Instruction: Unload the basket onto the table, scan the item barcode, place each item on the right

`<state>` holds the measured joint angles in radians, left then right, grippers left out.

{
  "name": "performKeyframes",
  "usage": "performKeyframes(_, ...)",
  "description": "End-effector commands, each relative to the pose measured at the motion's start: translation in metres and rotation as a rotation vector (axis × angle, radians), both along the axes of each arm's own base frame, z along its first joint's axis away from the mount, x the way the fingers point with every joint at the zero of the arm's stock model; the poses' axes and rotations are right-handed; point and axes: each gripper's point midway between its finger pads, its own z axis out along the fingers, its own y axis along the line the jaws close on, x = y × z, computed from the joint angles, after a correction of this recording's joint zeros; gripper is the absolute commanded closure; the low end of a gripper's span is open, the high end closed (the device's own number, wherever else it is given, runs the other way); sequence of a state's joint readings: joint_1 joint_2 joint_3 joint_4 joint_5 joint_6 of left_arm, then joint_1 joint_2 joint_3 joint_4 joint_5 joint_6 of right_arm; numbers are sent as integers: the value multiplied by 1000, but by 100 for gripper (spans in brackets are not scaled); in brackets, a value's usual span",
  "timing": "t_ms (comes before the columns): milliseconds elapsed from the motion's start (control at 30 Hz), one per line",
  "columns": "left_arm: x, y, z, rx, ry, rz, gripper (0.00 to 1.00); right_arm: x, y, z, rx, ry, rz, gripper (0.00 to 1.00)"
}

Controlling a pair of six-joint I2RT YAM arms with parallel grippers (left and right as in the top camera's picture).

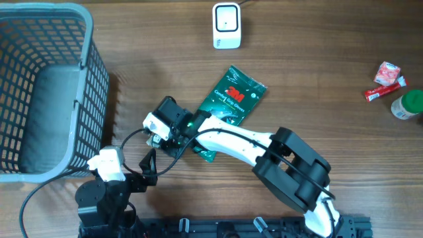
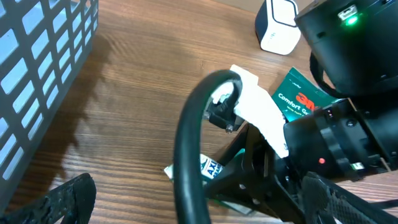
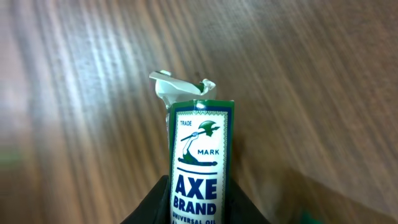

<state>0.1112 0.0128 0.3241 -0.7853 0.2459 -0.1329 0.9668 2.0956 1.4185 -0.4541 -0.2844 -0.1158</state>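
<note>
Two claws hang over the wooden counter (image 1: 317, 66). The left claw (image 2: 199, 208) is spread wide and grips nothing. The right claw (image 3: 200, 211), beside the green 3M packet (image 1: 231, 99), pinches the small Axe Brand box (image 3: 202, 143).

The tabletop (image 1: 317, 79) is lit brightly and evenly from above. A soft shadow is cast beside the basket (image 1: 99, 86), and faint glare is seen on the glossy green packet (image 1: 232, 99). In the left wrist view the left fingers (image 2: 62, 199) are rendered as dark, blurred shapes, while the wood ahead of them is kept sharp. The Axe Brand box (image 3: 200, 149) between the right fingers (image 3: 149, 208) is sharply focused. The wood beyond them is blurred, most heavily to their left.
</note>
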Motion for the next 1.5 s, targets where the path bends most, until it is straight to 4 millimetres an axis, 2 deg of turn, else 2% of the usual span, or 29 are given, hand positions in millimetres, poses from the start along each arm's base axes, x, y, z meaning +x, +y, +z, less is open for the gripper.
performKeyframes(0, 0, -2, 0, -7, -7, -12, 0, -20, 19, 31, 100, 63, 55, 82)
performKeyframes(133, 0, -2, 0, -7, -7, -12, 0, -20, 20, 47, 127, 62, 42, 82)
performKeyframes(300, 0, -2, 0, -7, -7, -12, 0, -7, 20, 67, 136, -16, 11, 82)
performKeyframes(400, 0, -2, 0, -7, -7, -12, 0, -5, 20, 70, 138, -26, 6, 82)
performKeyframes(500, 0, -2, 0, -7, -7, -12, 0, 24, 8, 68, 69, -139, -108, 82)
performKeyframes(700, 0, -2, 0, -7, -7, -12, 0, 42, 13, 87, 104, -175, -135, 82)
performKeyframes(833, 0, -2, 0, -7, -7, -12, 0, 78, -13, 89, 106, -155, -247, 82)
performKeyframes(900, 0, -2, 0, -7, -7, -12, 0, 93, -27, 97, 140, -121, -275, 82)
performKeyframes(967, 0, -2, 0, -7, -7, -12, 0, 118, -53, 103, 149, -104, -361, 82)
performKeyframes(1000, 0, -2, 0, -7, -7, -12, 0, 132, -75, 99, 125, -90, -411, 82)
performKeyframes(1067, 0, -2, 0, -7, -7, -12, 0, 147, -117, 88, 58, -40, -497, 82)
performKeyframes(1200, 0, -2, 0, -7, -7, -12, 0, 167, -202, 73, -39, 77, -690, 82)
performKeyframes(1267, 0, -2, 0, -7, -7, -12, 0, 170, -230, 70, -50, 131, -768, 83)
performKeyframes(1300, 0, -2, 0, -7, -7, -12, 0, 177, -250, 68, -51, 158, -850, 83)
performKeyframes(1333, 0, -2, 0, -7, -7, -12, 0, 183, -268, 65, -63, 166, -953, 82)
performKeyframes(1400, 0, -2, 0, -7, -7, -12, 0, 193, -329, 52, -170, 152, -1404, 82)
performKeyframes(1433, 0, -2, 0, -7, -7, -12, 0, 186, -357, 47, -227, 140, -1646, 78)
performKeyframes(1467, 0, -2, 0, -7, -7, -12, 0, 182, -364, 47, -245, 140, -1730, 78)
